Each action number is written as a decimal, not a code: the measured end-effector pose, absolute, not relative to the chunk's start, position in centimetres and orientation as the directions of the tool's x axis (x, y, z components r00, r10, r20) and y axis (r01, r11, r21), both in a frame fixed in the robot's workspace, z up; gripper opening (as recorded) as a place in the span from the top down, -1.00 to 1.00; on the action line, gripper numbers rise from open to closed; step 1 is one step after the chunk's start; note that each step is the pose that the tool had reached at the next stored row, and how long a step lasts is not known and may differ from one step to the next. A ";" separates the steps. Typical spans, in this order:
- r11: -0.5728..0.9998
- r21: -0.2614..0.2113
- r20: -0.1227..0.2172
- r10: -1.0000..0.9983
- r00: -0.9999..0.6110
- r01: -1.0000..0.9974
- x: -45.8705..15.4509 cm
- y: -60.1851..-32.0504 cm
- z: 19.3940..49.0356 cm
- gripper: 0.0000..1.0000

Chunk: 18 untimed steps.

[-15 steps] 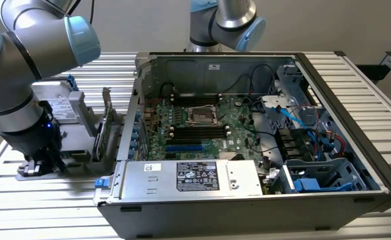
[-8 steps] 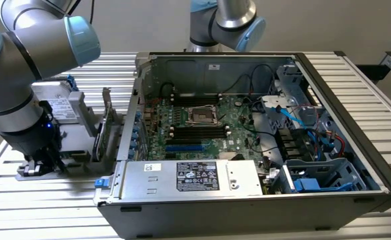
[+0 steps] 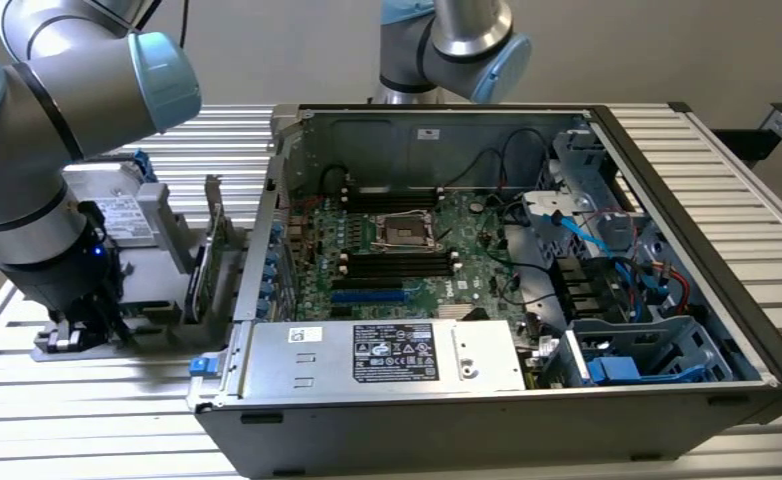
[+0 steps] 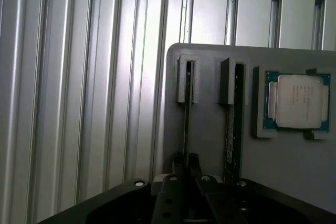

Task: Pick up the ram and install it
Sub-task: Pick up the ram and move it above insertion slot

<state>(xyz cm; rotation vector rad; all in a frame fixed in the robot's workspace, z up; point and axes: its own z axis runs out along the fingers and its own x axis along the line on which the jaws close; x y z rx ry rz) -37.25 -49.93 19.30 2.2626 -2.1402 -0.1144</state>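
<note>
Table of metal slats point(image 3: 98, 420) carries an open computer case point(image 3: 498, 440), its motherboard point(image 3: 418, 250) and dark memory slots point(image 3: 398, 262) bare to view. Toward the exterior view's left of the case, the arm point(image 3: 31, 200) reaches down to a grey holder point(image 4: 210, 145) on the table. The ram point(image 4: 187, 119) stands on edge in a slot of that holder. Beside it are a second stick point(image 4: 233, 124) in the neighbouring slot and a square processor point(image 4: 298, 100) in its own recess. The gripper point(image 4: 186, 162) sits over the ram with its fingers point(image 4: 179, 160) drawn together, one on each flat face, clamped on the board with no gap that I can see.

The ram looks light and stiff, but thin and likely brittle. It should bear a firm squeeze across its flat faces, and would probably suffer from a twist or sideways pull while it sits in the slot. The best hold seems to be on the faces near the upper edge, clear of the contact edge. Smooth board and chips may slip under a weak grip.

Seen edge-on, the ram shows as a dark line, so its chips, notch and contacts cannot be made out. Its near end runs under the gripper's body, so where along its length the grip falls is unclear. In the exterior view the arm's wrist covers the fingertips, and an upright card point(image 3: 211, 250) stands between holder and case.
</note>
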 end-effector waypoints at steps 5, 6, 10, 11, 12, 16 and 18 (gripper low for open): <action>-0.057 0.068 -0.036 -0.998 0.054 -0.996 -37.3 -49.9 19.5 0.73; -0.057 0.068 -0.036 -0.998 0.054 -0.996 -37.3 -49.9 19.5 0.73; -0.057 0.068 -0.036 -0.998 0.054 -0.996 -37.3 -49.9 19.7 0.73; -0.057 0.069 -0.036 -0.998 0.054 -0.996 -37.3 -49.9 19.7 0.73; -0.057 0.069 -0.036 -0.998 0.054 -0.996 -37.3 -49.9 19.8 0.73; -0.057 0.069 -0.036 -0.998 0.054 -0.996 -37.3 -49.9 20.2 0.73; -0.057 0.069 -0.036 -0.998 0.054 -0.996 -37.3 -49.9 20.5 0.73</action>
